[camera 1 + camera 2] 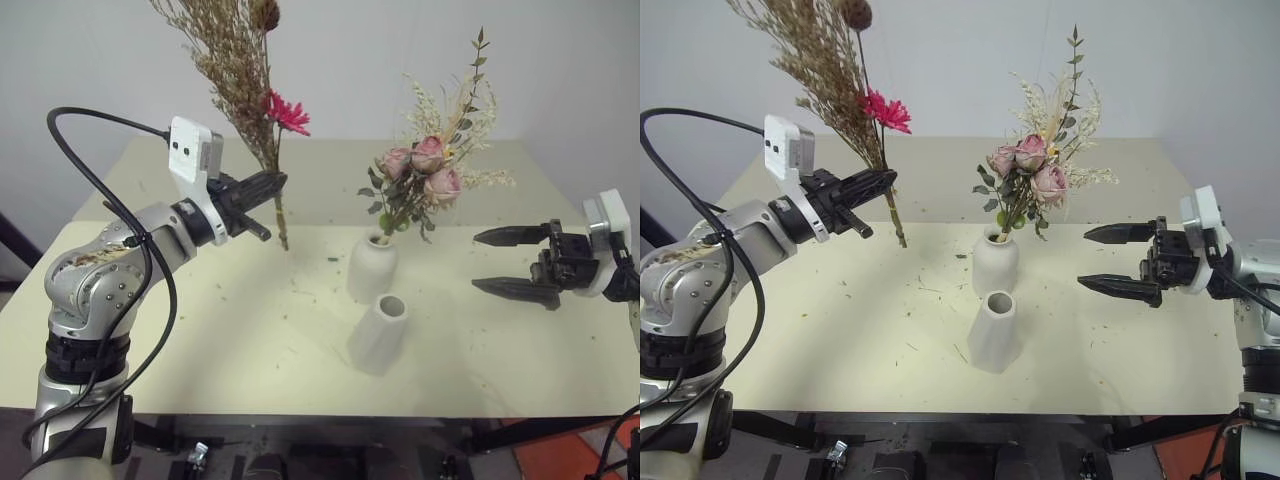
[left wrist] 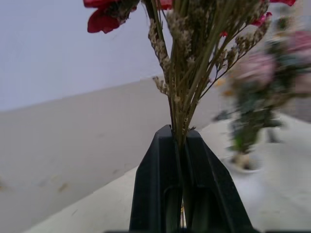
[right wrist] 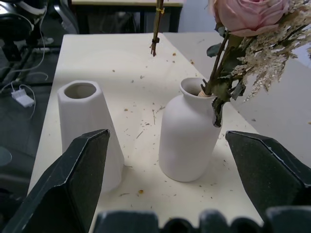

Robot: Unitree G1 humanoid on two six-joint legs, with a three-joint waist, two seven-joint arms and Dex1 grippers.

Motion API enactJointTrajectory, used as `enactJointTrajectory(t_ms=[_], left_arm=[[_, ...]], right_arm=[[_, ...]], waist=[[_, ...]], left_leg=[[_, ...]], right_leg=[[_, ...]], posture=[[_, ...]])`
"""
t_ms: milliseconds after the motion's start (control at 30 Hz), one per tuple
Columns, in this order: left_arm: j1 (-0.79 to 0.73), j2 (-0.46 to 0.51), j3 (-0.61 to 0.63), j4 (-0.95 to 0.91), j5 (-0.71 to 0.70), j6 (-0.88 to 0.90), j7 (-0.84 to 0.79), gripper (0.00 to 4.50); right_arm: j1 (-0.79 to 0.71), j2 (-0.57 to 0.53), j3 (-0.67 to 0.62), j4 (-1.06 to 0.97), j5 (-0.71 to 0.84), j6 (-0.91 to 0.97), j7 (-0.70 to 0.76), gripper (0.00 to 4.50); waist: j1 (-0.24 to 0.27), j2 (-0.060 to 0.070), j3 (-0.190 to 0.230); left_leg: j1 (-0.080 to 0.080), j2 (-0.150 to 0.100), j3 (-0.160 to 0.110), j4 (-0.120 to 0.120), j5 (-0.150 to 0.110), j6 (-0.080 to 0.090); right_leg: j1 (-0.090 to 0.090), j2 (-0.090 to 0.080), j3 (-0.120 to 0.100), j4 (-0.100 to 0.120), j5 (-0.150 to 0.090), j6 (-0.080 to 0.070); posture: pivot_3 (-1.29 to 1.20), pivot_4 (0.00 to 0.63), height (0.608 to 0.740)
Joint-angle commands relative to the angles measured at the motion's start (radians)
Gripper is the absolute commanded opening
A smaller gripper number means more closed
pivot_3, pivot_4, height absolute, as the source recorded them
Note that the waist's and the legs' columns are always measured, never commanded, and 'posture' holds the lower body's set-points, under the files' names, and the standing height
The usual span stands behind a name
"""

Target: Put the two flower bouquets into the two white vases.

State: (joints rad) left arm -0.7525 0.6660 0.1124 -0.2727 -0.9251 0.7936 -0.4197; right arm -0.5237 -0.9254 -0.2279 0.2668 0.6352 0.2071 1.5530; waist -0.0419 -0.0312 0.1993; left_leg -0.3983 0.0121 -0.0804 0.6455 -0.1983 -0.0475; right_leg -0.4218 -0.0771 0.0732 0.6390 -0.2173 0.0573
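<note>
My left gripper is shut on the stems of the dry tan grass bouquet with bright pink flowers, held upright above the table's left half. The stem ends hang clear of the surface. The pink rose bouquet stands in the round-bodied white vase at the table's middle. The taller tapered vase stands just in front of it with nothing in its mouth. My right gripper is open, level, to the right of both vases, pointing at them.
The cream table is strewn with small dry flower bits. Its front edge lies close below the tapered vase. A white wall rises behind the table. Black cables loop over my left arm.
</note>
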Motion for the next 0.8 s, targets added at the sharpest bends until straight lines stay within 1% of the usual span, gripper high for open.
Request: enactJointTrajectory(t_ms=[33, 200, 300, 500, 800], left_arm=[[-0.06, -0.025, 0.041, -0.004, -0.044, -0.046, -0.117, 0.01], [-0.098, -0.079, 0.037, 0.005, -0.092, -0.033, -0.223, 0.01], [-0.109, -0.112, 0.009, 0.006, -0.093, -0.042, -0.302, 0.01], [-0.172, -0.206, -0.061, 0.066, -0.036, -0.064, -0.366, 0.01], [-0.198, -0.254, -0.084, 0.095, 0.003, -0.049, -0.408, 0.01]], right_arm=[[0.015, -0.042, -0.02, -0.042, 0.064, -0.042, 0.061, 4.5], [0.023, -0.065, 0.009, -0.049, 0.097, -0.046, 0.061, 4.5], [0.023, -0.072, 0.028, -0.058, 0.12, -0.038, 0.061, 4.5], [0.031, -0.085, 0.075, -0.105, 0.166, -0.027, 0.061, 4.5], [0.035, -0.114, 0.099, -0.128, 0.205, -0.008, 0.061, 4.5]], waist=[[0.0, 0.0, 0.0], [-0.005, 0.0, 0.0], [-0.006, 0.0, 0.0], [-0.002, 0.0, 0.0], [-0.004, 0.0, 0.0]], left_leg=[[0.0, 0.0, 0.0, 0.0, 0.0, 0.0], [0.0, 0.0, 0.0, 0.0, 0.0, 0.0], [0.001, 0.0, 0.0, 0.0, 0.0, 0.0], [0.001, 0.0, 0.0, 0.0, 0.0, 0.0], [0.001, 0.0, 0.0, 0.0, 0.0, 0.0]], right_leg=[[0.0, 0.0, 0.0, 0.0, 0.0, 0.0], [0.0, 0.0, 0.0, 0.0, -0.001, 0.001], [0.0, 0.0, 0.0, 0.001, -0.001, 0.001], [0.001, 0.0, 0.0, 0.0, -0.002, 0.003], [0.0, 0.0, 0.0, 0.001, -0.002, 0.003]], posture=[[0.0, 0.15, 0.74], [0.0, 0.15, 0.74], [0.0, 0.15, 0.74], [0.0, 0.15, 0.74], [0.0, 0.15, 0.74]])
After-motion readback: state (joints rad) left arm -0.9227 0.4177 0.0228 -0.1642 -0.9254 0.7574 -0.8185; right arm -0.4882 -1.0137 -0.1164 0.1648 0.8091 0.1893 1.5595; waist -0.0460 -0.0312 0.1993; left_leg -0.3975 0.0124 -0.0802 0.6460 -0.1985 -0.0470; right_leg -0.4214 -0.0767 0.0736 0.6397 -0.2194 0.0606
